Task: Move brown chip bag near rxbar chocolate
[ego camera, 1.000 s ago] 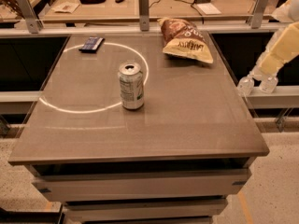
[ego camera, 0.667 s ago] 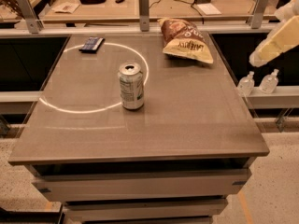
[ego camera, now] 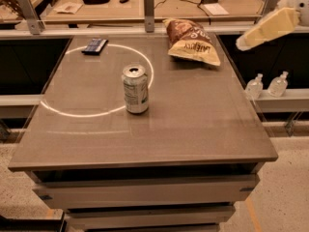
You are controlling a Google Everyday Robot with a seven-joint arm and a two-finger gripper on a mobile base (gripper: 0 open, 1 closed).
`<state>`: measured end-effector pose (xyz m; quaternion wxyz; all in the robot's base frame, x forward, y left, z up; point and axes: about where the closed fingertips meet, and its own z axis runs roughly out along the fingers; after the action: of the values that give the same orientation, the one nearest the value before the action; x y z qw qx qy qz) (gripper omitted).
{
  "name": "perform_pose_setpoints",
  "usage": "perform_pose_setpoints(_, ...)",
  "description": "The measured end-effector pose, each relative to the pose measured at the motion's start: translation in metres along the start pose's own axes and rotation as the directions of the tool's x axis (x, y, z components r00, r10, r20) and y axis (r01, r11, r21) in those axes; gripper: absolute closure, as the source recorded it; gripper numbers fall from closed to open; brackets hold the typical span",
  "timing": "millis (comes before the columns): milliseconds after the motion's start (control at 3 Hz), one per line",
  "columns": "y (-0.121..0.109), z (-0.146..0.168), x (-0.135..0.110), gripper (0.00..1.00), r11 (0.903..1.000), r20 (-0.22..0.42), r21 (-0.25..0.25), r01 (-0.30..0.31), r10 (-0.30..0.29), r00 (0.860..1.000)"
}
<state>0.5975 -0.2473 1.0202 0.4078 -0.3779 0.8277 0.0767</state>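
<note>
The brown chip bag lies at the table's far right, dark brown on top and yellow below. The rxbar chocolate, a small dark flat bar, lies at the far left on the white circle line. My gripper is at the tip of the cream-coloured arm. It hangs in the air just off the table's right edge, to the right of the chip bag and apart from it.
A silver-green drink can stands upright mid-table on the white circle's right edge. The grey table has a rail with metal posts along its far edge. Two small clear bottles stand on a ledge to the right.
My arm has moved away from beside the bottles on the right. It has swung left, and its tip is now close to the chip bag's right side.
</note>
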Motion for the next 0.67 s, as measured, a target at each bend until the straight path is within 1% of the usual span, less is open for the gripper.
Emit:
perform_pose_setpoints(333,-0.0081,0.0311,0.003,0.0,0.9932,-0.088,0.066,-0.097,0.102,0.991)
perform_pose_setpoints(667,-0.0079,0.031,0.0031,0.0,0.9934,-0.087,0.065,-0.095,0.1,0.991)
